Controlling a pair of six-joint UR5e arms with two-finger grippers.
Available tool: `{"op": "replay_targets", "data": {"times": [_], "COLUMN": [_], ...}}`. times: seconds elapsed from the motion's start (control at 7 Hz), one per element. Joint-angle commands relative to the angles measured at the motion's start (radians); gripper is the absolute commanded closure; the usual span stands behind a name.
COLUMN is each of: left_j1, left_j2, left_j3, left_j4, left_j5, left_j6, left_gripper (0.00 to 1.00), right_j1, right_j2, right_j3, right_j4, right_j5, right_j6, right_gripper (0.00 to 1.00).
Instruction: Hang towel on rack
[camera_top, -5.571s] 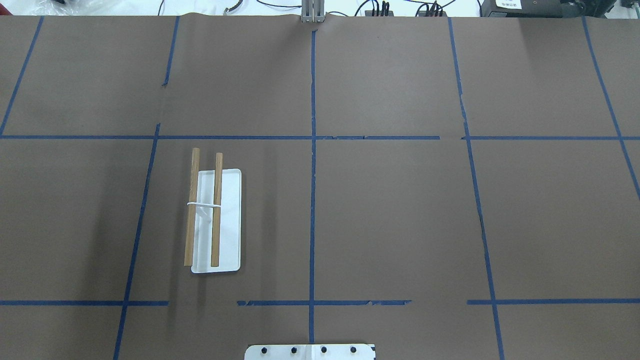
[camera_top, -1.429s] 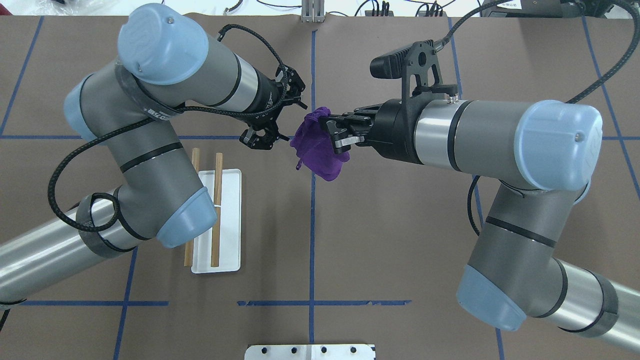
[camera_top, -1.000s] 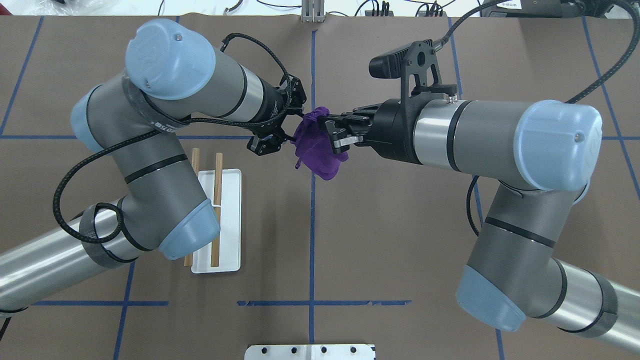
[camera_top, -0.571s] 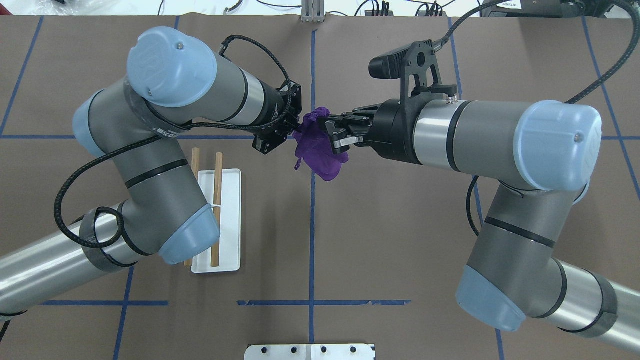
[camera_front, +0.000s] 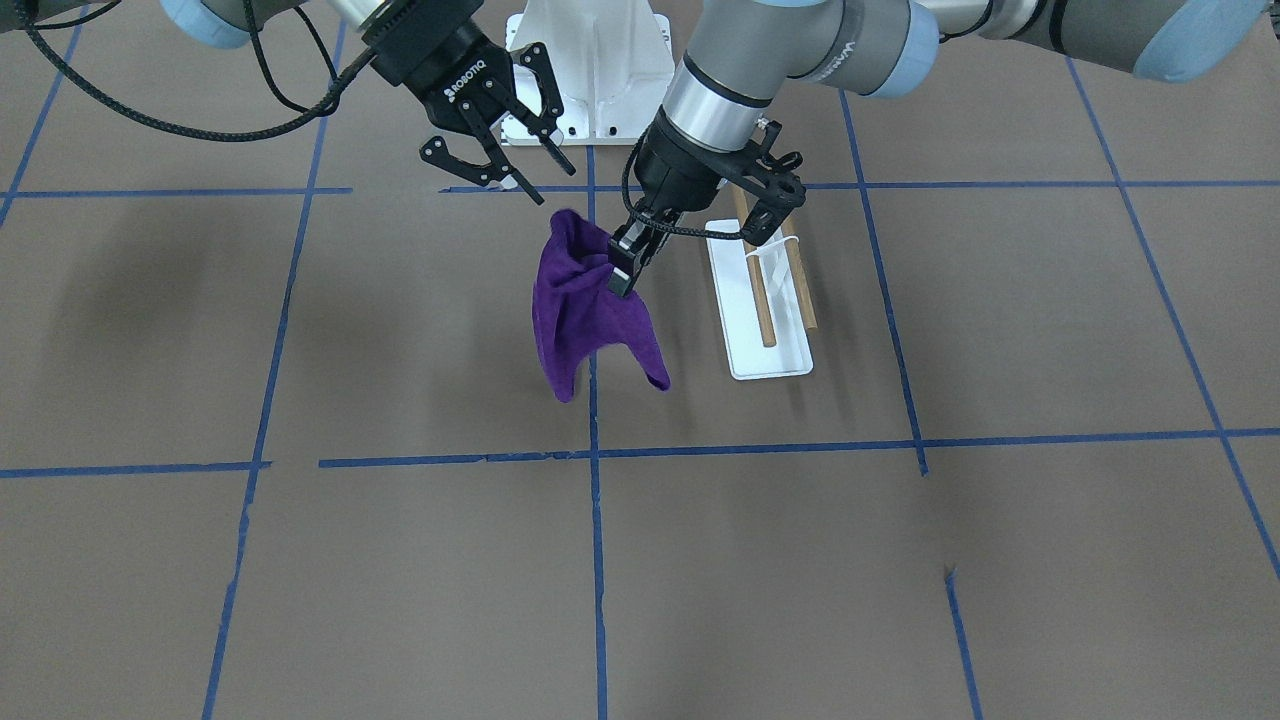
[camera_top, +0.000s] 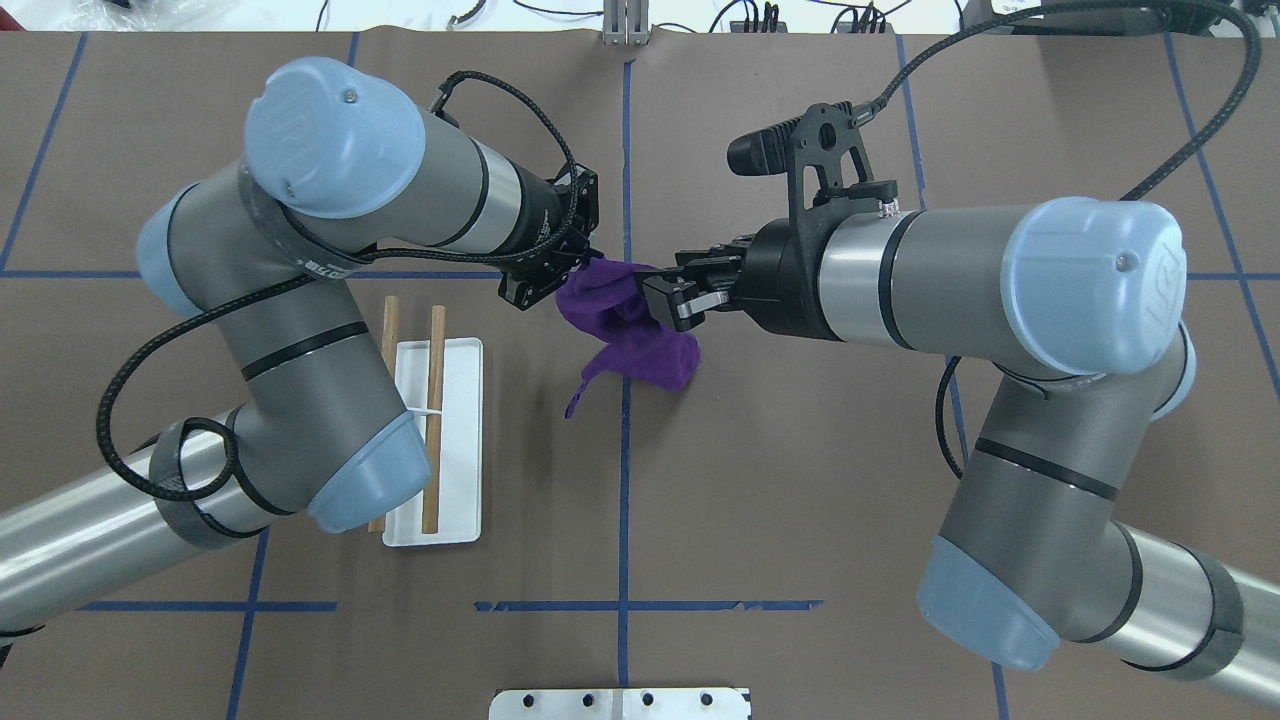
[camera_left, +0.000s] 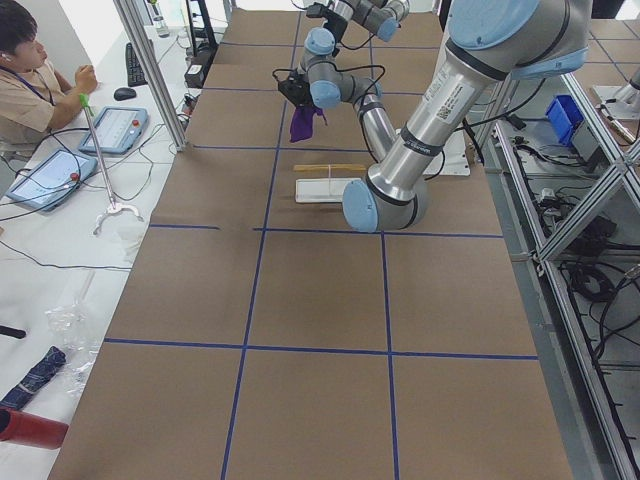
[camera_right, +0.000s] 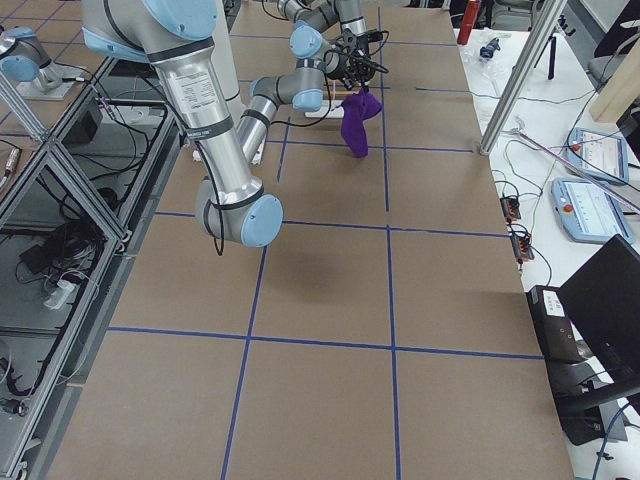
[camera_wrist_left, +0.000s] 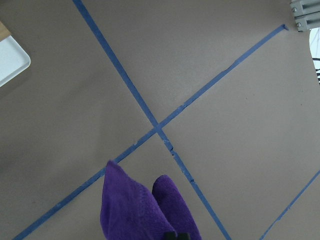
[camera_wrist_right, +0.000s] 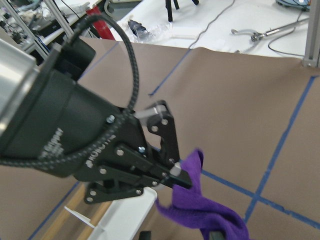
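A purple towel hangs in the air over the table's middle. My left gripper is shut on its upper edge and carries it; the right wrist view shows its fingers pinched on the cloth. My right gripper is open just beside the towel's top and holds nothing. From overhead the towel droops between the left gripper and the right gripper. The rack, a white base with two wooden dowels, stands on the robot's left, partly under my left arm.
The white metal pedestal with bolt holes stands at the robot's edge of the table. Blue tape lines cross the brown table cover. An operator sits beside the table's far side with tablets.
My left gripper moved in and shut on the towel. My right gripper has opened off it. The towel has shifted toward the left and hangs lower.
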Motion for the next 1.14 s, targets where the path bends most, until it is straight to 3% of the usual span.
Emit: {"op": "replay_targets", "data": {"times": [0.0,0.29,0.43,0.71,1.0], "left_j1": [-0.008,-0.026,-0.028,-0.041,-0.051], "left_j2": [0.14,0.258,0.359,0.525,0.66], "left_j3": [-0.131,-0.181,-0.236,-0.31,-0.295], "left_j4": [-0.002,-0.001,-0.002,-0.007,-0.141], "left_j5": [0.0,-0.001,-0.005,-0.008,-0.006], "left_j6": [0.142,0.332,0.46,0.659,0.784], "left_gripper": [1.0,1.0,1.0,1.0,1.0], "right_j1": [0.037,0.112,0.16,0.27,0.394], "right_j2": [-0.012,-0.018,-0.068,-0.212,-0.315], "right_j3": [0.036,0.03,0.03,0.028,0.002], "right_j4": [-0.225,-0.476,-0.535,-0.534,-0.53], "right_j5": [0.055,0.097,0.116,0.191,0.266], "right_j6": [-0.006,-0.131,-0.245,-0.465,-0.668], "right_gripper": [0.0,0.0,0.0,0.0,0.0]}}
